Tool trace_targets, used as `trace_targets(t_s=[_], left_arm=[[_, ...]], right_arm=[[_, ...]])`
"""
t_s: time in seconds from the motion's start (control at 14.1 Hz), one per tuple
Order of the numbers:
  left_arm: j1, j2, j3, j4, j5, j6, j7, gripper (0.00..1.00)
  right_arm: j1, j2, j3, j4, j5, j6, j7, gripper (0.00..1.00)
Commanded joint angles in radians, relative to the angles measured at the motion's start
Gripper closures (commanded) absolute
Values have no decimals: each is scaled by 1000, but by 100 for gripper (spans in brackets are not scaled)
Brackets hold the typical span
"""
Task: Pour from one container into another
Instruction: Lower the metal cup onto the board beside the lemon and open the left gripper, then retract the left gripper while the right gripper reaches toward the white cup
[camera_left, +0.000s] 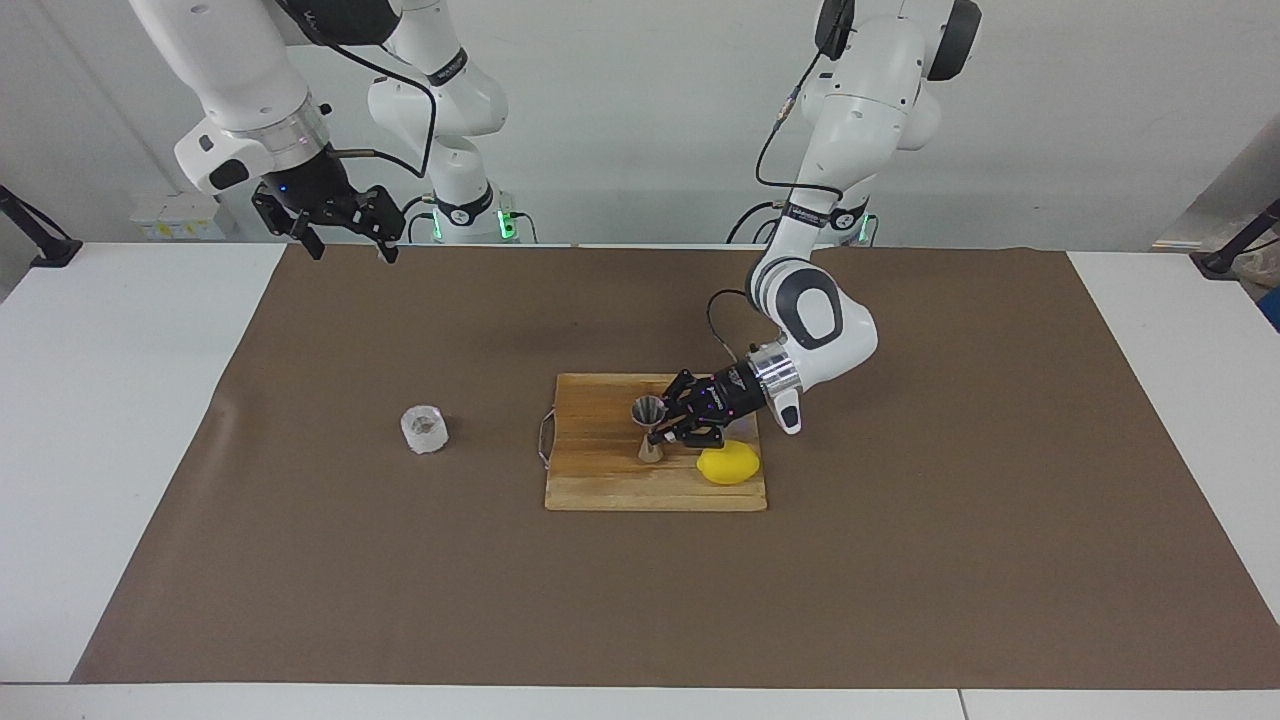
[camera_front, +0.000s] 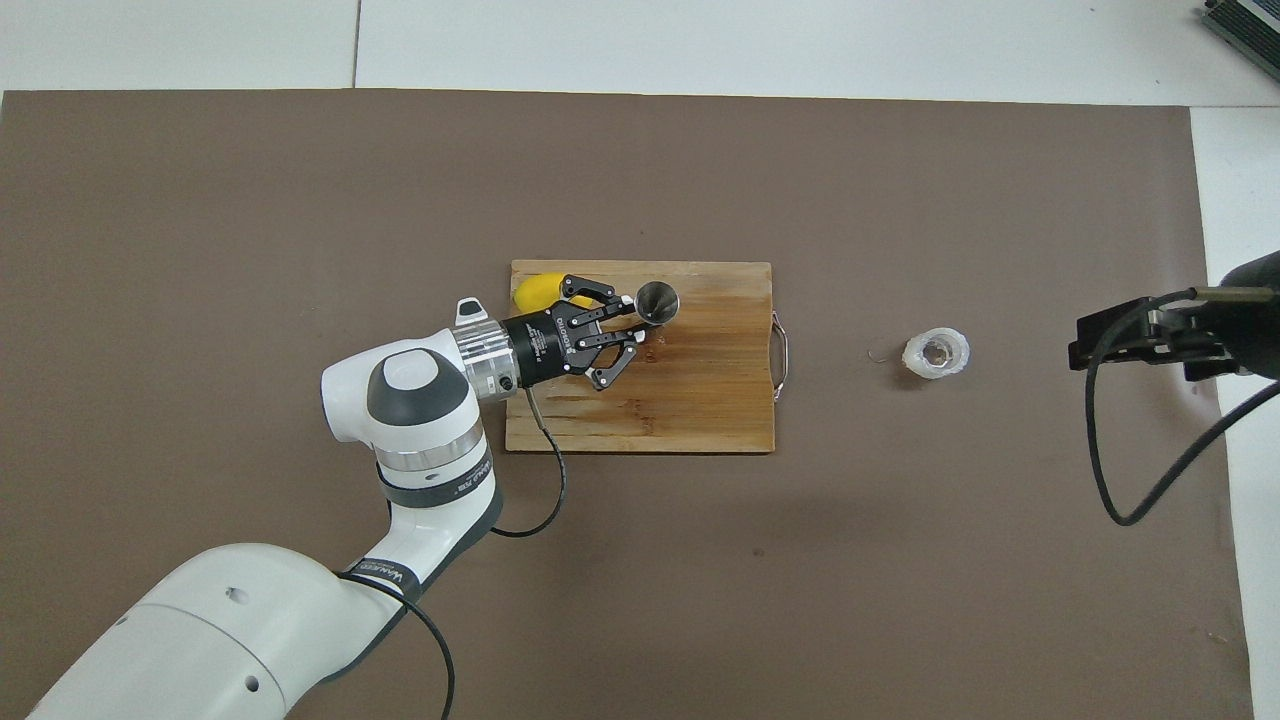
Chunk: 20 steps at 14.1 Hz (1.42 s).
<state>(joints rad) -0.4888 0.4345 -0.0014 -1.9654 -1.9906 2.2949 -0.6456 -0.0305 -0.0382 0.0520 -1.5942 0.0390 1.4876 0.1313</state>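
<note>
While the right gripper (camera_left: 345, 240) waits with fingers wide apart, raised near the robots' edge of the brown mat (camera_left: 900, 560), the left gripper (camera_left: 661, 436) pinches the waist of the upright jigger (camera_left: 649, 428) on the cutting board (camera_left: 600, 480). A lemon (camera_left: 728, 464) lies on the board beside it. The glass tumbler (camera_left: 424, 429) stands off the board, toward the right arm's end.
</note>
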Motion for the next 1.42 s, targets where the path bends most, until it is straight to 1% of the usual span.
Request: trace_targets(t_s=[0.0, 0.07, 0.43, 0.5, 0.71, 0.78, 0.92, 0.99, 1.14, 1.28, 1.35], left_arm=[[4, 4, -12, 11, -28, 20, 14, 73], [4, 4, -14, 11, -27, 23, 14, 1], [10, -10, -9, 16, 15, 23, 0, 0], [16, -20, -6, 14, 38, 21, -6, 0], [41, -43, -5, 16, 163, 17, -17, 0], [45, -52, 0, 16, 220, 15, -17, 0], [73, -71, 4, 17, 336, 3, -17, 0], [76, -89, 4, 16, 389, 3, -17, 0], [76, -140, 9, 16, 554, 12, -17, 0], [78, -181, 12, 17, 749, 15, -17, 0], [78, -197, 12, 17, 868, 18, -16, 0]], right_arm=[[-16, -2, 11, -1, 25, -1, 19, 0], [-16, -2, 11, -1, 25, -1, 19, 0], [-16, -2, 11, -1, 25, -1, 19, 0], [-16, -2, 11, -1, 25, -1, 19, 0], [-25, -2, 8, -1, 27, -12, 17, 0], [-41, -3, 8, -4, 28, -24, 17, 0], [-37, -3, 11, -1, 28, -27, 11, 0], [-45, -8, 11, -7, 28, -35, -36, 0], [-51, -32, 9, -56, 28, -23, -207, 0], [-49, -37, 9, -64, 32, -15, -441, 0], [-52, -37, 9, -64, 33, -10, -547, 0]])
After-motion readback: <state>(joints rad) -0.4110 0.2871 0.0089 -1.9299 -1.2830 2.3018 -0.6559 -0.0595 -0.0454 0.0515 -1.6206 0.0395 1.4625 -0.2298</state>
